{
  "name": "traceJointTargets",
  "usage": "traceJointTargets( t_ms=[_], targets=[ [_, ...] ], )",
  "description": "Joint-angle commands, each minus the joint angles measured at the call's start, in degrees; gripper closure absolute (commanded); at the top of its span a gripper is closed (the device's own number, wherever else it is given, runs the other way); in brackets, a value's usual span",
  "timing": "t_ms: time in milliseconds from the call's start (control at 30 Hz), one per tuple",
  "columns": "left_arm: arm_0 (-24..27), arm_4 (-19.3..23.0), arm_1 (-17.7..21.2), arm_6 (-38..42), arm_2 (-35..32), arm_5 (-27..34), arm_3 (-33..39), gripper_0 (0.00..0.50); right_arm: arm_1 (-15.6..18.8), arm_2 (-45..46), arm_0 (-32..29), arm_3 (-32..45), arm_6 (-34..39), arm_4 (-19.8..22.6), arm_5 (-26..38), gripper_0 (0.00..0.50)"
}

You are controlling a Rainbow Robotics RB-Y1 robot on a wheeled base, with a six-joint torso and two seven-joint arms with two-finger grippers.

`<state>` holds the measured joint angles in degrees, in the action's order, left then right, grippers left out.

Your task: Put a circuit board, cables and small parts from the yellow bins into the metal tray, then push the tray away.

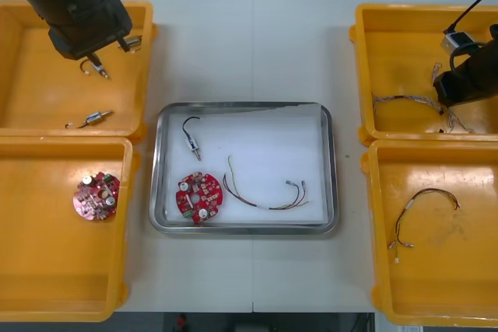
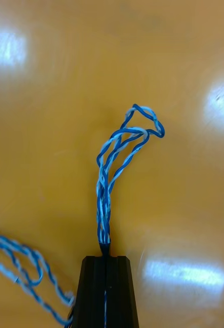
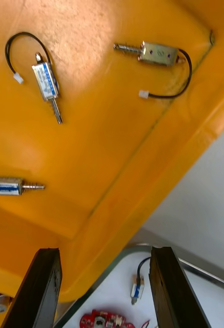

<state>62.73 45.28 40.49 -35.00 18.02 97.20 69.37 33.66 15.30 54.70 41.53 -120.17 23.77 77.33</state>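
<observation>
Right gripper [image 2: 105,255], clamped on the twisted blue-and-white cable [image 2: 117,169] running straight out from its tips, sits in the yellow plastic bin [image 1: 366,36] right of the white-floored metal tray [image 1: 330,192]; left gripper [image 3: 104,251] hangs open.

Here's how it sits from my end: the tray [image 1: 330,169] is mid-bench [image 1: 253,44], with two bins on each side. In the tray there's a small metal part [image 1: 192,144] at the far left, a circuit board [image 1: 198,197] in front of it, and a cable [image 1: 268,207] to the board's right.

The left near bin [image 1: 54,262] has a second circuit board [image 1: 96,195]. The left far bin [image 1: 47,99] has more small metal parts [image 1: 95,118], with the left pincer [image 3: 104,251] above that bin.

The right near bin [image 1: 436,270] holds a second cable [image 1: 424,192]. The right pincer [image 2: 105,256] is down in the right far bin [image 1: 405,52], I think, with a twisted cable [image 2: 112,169] between its fingers.
</observation>
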Motion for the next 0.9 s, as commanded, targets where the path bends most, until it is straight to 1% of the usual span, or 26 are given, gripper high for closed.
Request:
traceJointTargets(
  t_ms=[33,267,367,567,633,700,800,867,900],
  targets=[
    [3.3,-1.3,2.2,-7.0,-1.3,-5.2,-4.8,0.000,2.5,-0.8,0.6,8.2,-2.8,-0.2,6.5,0.500],
    [3.3,-2.6,1.6,-11.9,-1.3,-9.8,-10.6,0.000,2.5,1.1,0.6,16.6,-2.1,-0.8,17.0,0.500],
    [3.4,-3.7,1.1,-13.3,-1.3,-12.7,-12.8,0.000,2.5,1.7,0.6,20.0,-2.0,-0.7,21.5,0.500],
    [3.3,-5.8,-0.4,-16.3,-1.3,-20.6,-18.0,0.000,2.5,1.8,0.5,28.0,-1.6,0.5,30.8,0.500],
    [3.3,-6.0,-0.9,-17.1,-1.3,-22.6,-19.5,0.000,2.5,1.8,0.5,30.1,-1.6,1.1,32.7,0.500],
    [3.3,-6.0,-1.4,-17.3,-1.3,-24.5,-21.0,0.000,2.4,1.8,0.3,32.5,-1.6,1.5,32.7,0.500],
    [3.2,-6.1,-2.5,-17.5,-1.1,-27.2,-23.3,0.000,2.1,0.8,-1.3,38.8,-1.6,2.3,32.7,0.500],
    [3.2,-6.1,-3.7,-17.4,0.1,-29.2,-25.1,0.000,1.7,-0.4,-3.0,44.3,-1.5,2.9,32.7,0.500],
    [3.2,-6.1,-3.8,-17.2,0.6,-29.7,-25.3,0.000,1.6,-1.0,-3.4,45.7,-1.5,3.1,32.7,0.500]
  ],
)
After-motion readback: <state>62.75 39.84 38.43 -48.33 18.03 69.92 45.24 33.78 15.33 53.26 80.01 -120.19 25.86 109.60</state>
